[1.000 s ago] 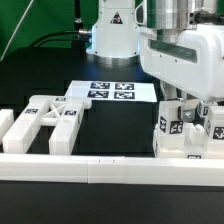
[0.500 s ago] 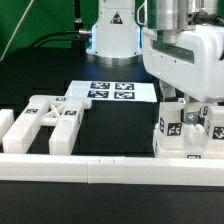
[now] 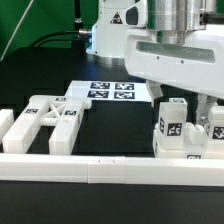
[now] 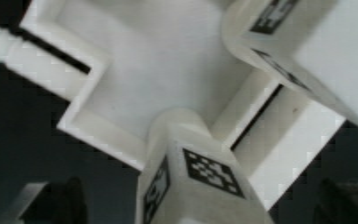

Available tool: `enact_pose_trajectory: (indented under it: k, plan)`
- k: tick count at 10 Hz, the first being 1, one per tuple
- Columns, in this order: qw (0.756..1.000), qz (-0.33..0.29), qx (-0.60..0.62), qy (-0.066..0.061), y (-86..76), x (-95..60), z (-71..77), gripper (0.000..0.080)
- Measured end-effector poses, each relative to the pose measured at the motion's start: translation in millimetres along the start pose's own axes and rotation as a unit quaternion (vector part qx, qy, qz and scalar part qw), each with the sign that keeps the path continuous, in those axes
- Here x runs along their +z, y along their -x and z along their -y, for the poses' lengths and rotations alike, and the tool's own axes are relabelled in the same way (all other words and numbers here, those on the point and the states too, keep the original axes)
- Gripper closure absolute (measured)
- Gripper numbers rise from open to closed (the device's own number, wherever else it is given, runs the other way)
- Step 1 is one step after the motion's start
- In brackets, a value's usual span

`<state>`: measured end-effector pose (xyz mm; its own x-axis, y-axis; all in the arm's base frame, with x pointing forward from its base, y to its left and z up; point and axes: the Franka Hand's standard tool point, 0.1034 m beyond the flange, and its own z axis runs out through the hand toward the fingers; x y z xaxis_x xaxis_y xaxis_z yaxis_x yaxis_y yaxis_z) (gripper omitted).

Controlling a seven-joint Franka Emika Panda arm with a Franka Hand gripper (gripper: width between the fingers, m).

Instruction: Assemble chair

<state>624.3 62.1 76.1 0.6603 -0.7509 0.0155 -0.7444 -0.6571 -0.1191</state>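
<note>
My gripper [image 3: 198, 100] low over chair pieces [image 3: 176, 132], exterior view's right, beside rail [image 3: 100, 166]; jaws open, I hold nothing; risk: off-centre descent clips tagged post [image 4: 190, 165], topples cluster; wrist view blurred.

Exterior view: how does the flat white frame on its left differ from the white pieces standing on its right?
The cut-out frame lies flat and alone, its gaps showing the black table. The standing pieces are upright, look solid, and sit right under the arm. Both are white plastic with black-and-white square tags.
</note>
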Motion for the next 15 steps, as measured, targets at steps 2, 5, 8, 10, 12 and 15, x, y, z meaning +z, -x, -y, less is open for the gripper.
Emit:
enact_pose_trajectory:
  k: [2, 5, 8, 10, 12, 15]
  plan:
    - [0.998, 0.001, -0.07, 0.0, 1.0, 0.3, 1.1, 0.0151]
    - [0.982, -0.001, -0.187, 0.0, -4.1, 1.1, -2.6, 0.0151]
    - [0.953, -0.001, -0.304, 0.002, -6.1, 1.3, -4.5, 0.0151]
    - [0.91, -0.005, -0.415, 0.015, -6.5, 1.3, -4.9, 0.0151]
    - [0.876, -0.006, -0.482, 0.022, -8.1, 1.2, -6.1, 0.0151]
    - [0.856, -0.006, -0.517, 0.027, -8.6, 1.2, -6.6, 0.0459]
